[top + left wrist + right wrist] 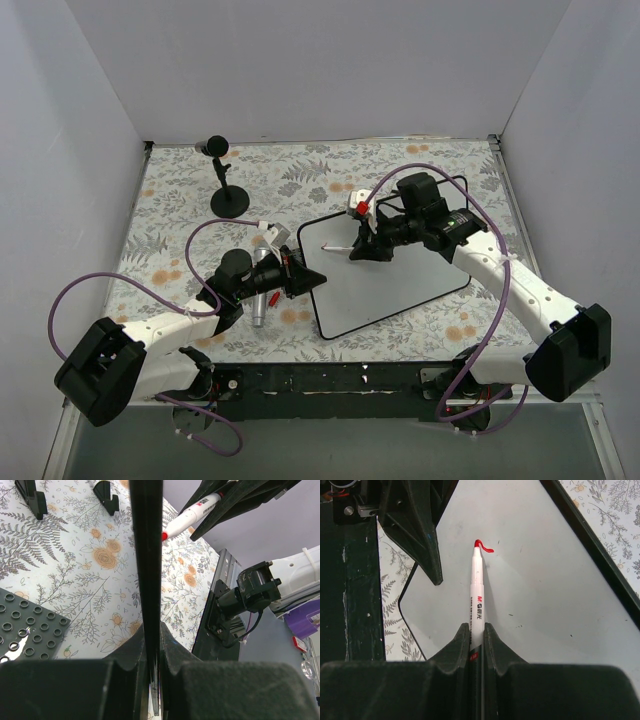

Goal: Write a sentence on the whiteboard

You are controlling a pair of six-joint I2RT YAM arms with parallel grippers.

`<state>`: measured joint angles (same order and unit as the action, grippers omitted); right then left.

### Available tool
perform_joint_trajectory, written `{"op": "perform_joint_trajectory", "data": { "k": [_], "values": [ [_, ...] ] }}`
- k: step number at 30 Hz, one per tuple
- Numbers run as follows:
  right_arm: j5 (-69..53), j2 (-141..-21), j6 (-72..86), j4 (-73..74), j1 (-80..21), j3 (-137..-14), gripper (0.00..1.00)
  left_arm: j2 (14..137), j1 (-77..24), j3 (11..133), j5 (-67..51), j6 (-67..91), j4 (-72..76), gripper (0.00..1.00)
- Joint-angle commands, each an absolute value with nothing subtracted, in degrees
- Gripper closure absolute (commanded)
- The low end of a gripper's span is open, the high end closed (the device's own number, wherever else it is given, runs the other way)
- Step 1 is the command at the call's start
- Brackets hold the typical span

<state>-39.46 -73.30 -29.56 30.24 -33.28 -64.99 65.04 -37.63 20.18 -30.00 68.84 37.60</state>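
Pinching a marker (477, 595), right hand (476, 626) touches the whiteboard (555, 605); left hand (152, 627) pinches its edge.

Top cam overhead; close wrist cams share whiteboard (392, 290).

— What covers the table (400, 170)?
— A pale cloth printed with ferns and orange flowers.
— And on it?
— The whiteboard (400, 280) mid-table, a black round-based stand (231, 203) far left, a silver cylinder (258, 312), and a dark studded plate (30, 635).
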Motion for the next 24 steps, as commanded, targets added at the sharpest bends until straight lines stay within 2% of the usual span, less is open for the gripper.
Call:
{"op": "perform_joint_trajectory", "data": {
  "k": [1,24],
  "values": [
    [-38.8,-73.9,-31.2,31.5,-33.5,-66.1,0.99,64.0,-37.9,20.9,-27.6,64.6,38.8,1.00],
    [-35.1,-71.3,-34.0,35.6,-31.7,-64.9,0.99,63.5,-37.9,20.7,-27.5,64.2,38.3,1.00]
  ]
}}
